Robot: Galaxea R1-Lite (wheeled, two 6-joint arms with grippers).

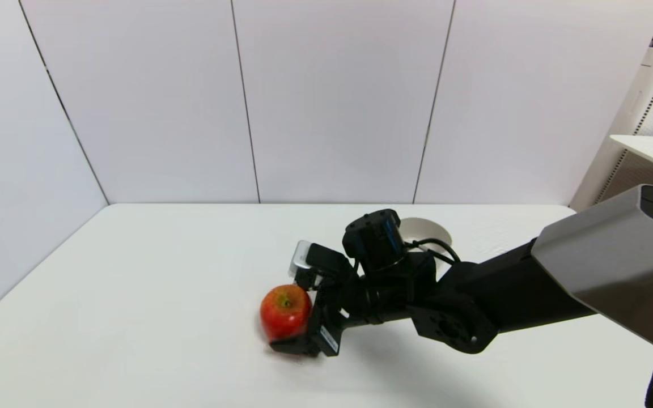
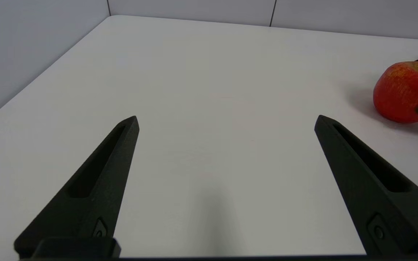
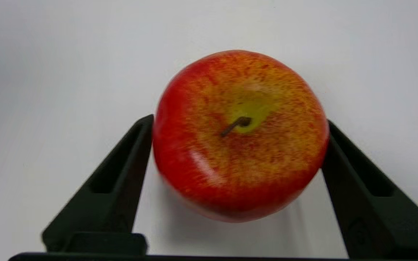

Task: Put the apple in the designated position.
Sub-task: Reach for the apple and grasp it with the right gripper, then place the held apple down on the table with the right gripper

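The red apple (image 1: 282, 309), with a yellow patch around its stem, is left of the table's middle and close to the white tabletop (image 1: 151, 294). My right gripper (image 1: 298, 313) reaches in from the right and is closing on the apple, one black finger at each side. In the right wrist view the apple (image 3: 238, 145) fills the space between the fingers of that gripper (image 3: 238, 124), stem up. I cannot tell whether it touches the table. The left gripper (image 2: 227, 121) hangs open over bare table, with the apple (image 2: 399, 90) off to its side. No mark shows the designated position.
A round beige-grey bowl (image 1: 425, 226) stands behind my right arm near the back of the table, partly hidden. White wall panels close off the back and left sides. A white shelf unit (image 1: 652, 147) stands off the table's right.
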